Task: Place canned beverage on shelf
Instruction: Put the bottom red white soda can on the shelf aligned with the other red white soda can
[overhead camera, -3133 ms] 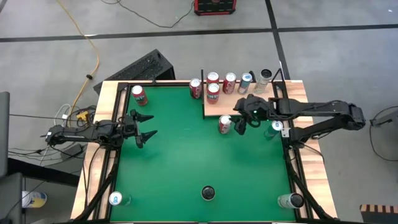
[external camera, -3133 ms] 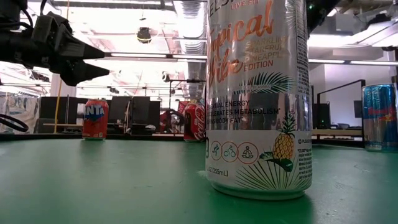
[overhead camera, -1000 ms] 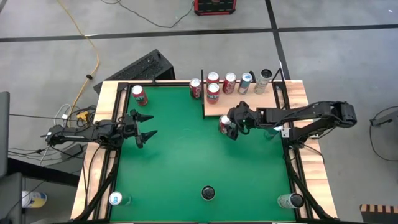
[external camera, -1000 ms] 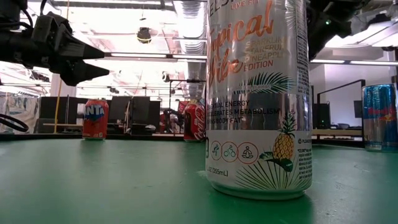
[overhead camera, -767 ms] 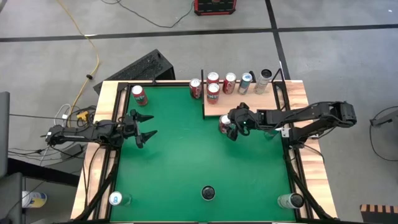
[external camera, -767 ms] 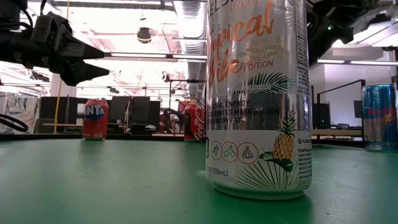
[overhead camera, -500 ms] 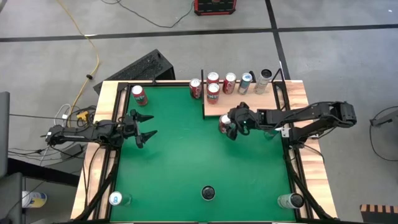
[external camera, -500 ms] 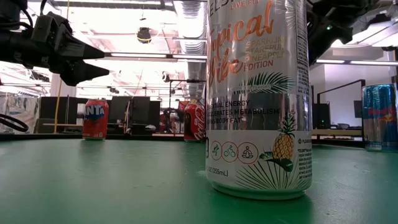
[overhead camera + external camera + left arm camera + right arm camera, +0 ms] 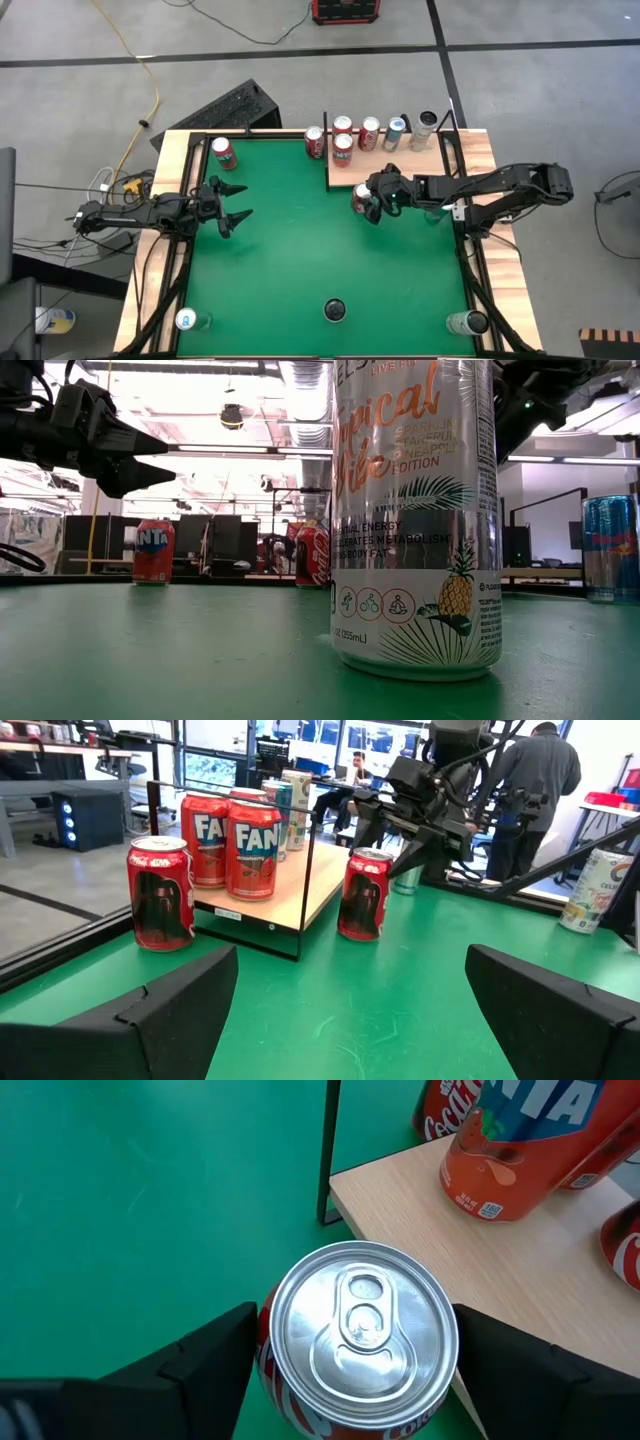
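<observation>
The red can (image 9: 362,199) stands upright on the green table, just off the near left corner of the shelf (image 9: 405,162). The shelf is a pale wood board with thin black posts and carries several cans (image 9: 343,150). My right gripper (image 9: 372,200) reaches in from the table's right, with one finger on each side of the red can (image 9: 358,1330), and it also shows in the left wrist view (image 9: 400,830). My left gripper (image 9: 243,200) waits open and level at the table's left side, holding nothing. My right gripper has the red can's upper wall (image 9: 264,1348) between its two fingers (image 9: 200,1365), one on each opposite side just below the rim. The fingers slant down from the table's right. The can stands upright with its base on the green table.
A red can (image 9: 315,142) stands on the table left of the shelf, and another (image 9: 223,152) at the far left. A blue can (image 9: 443,205) stands under my right arm. Three cans line the near edge (image 9: 186,320), (image 9: 334,310), (image 9: 467,322); the middle one fills the low view (image 9: 415,520).
My right gripper has come from over the shelf's near edge toward the table's left and down around the red can, and it has kept still there for the last second. The can stands where it was.
</observation>
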You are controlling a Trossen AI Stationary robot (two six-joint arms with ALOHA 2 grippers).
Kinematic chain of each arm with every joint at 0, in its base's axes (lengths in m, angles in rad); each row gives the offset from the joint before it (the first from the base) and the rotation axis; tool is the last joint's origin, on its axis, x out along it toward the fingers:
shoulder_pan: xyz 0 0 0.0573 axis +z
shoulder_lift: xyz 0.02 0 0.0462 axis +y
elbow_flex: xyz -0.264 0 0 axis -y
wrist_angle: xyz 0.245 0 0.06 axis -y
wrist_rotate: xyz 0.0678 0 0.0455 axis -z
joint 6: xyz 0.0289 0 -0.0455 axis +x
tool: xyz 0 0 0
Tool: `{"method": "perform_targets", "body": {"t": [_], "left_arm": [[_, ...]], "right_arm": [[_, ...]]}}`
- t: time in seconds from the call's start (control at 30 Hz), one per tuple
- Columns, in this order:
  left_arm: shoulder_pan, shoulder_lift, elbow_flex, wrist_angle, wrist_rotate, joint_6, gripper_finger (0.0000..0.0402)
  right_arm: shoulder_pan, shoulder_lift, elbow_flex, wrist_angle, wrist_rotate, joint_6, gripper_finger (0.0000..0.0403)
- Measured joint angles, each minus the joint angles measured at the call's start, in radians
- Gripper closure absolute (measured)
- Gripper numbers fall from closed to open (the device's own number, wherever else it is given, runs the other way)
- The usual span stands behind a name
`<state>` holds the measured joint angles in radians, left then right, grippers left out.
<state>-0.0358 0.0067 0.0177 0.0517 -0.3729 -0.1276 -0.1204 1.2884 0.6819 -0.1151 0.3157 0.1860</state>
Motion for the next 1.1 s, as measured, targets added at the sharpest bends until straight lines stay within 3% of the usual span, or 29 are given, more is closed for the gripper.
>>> {"method": "perform_targets", "body": {"t": [0.13, 0.47, 0.8, 1.1], "left_arm": [[0.0, 0.0, 0.0, 0.0, 0.0, 0.0, 0.0024], [0.0, 0.0, 0.0, 0.0, 0.0, 0.0, 0.0024], [0.0, 0.0, 0.0, 0.0, 0.0, 0.0, 0.0024], [0.0, 0.0, 0.0, 0.0, -0.002, 0.0, 0.0024]], "right_arm": [[0.0, 0.0, 0.0, -0.001, 0.0, -0.001, 0.0091], [0.0, 0.0, 0.015, -0.022, -0.004, -0.017, 0.009], [-0.009, -0.04, 0.132, -0.152, -0.006, -0.08, 0.009], [-0.131, -0.099, 0.138, -0.14, -0.01, -0.106, 0.0091]]}}
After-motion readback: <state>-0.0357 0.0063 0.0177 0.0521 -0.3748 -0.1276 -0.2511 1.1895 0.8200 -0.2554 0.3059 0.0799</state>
